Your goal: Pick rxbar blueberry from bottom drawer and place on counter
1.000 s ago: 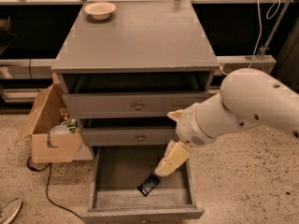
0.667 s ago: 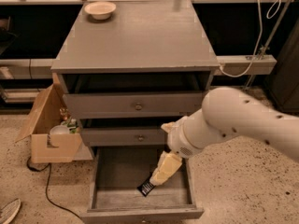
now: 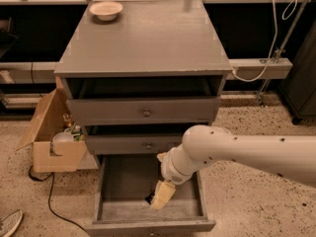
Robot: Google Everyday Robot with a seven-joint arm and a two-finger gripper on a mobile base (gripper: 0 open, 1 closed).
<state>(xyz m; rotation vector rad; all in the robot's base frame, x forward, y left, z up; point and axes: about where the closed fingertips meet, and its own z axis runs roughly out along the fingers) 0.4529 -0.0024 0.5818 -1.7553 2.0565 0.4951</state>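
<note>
The bottom drawer (image 3: 113,201) is pulled open at the foot of the grey cabinet, and its worn wood floor shows. The rxbar blueberry (image 3: 148,198) lies on that floor; only a dark corner of it shows at the left edge of my gripper. My gripper (image 3: 162,195) reaches down into the drawer from the right on a white arm and sits right over the bar. The counter (image 3: 148,38) is the flat grey cabinet top above.
A cream bowl (image 3: 105,10) stands at the counter's back left. Two shallower knobbed drawers (image 3: 146,112) sit partly open above the bottom one. An open cardboard box (image 3: 54,142) with small items stands on the floor at the left, with a dark cable beside it.
My arm has swung left and lower into the bottom drawer. My gripper now covers most of the bar, which earlier lay in plain view beside it.
</note>
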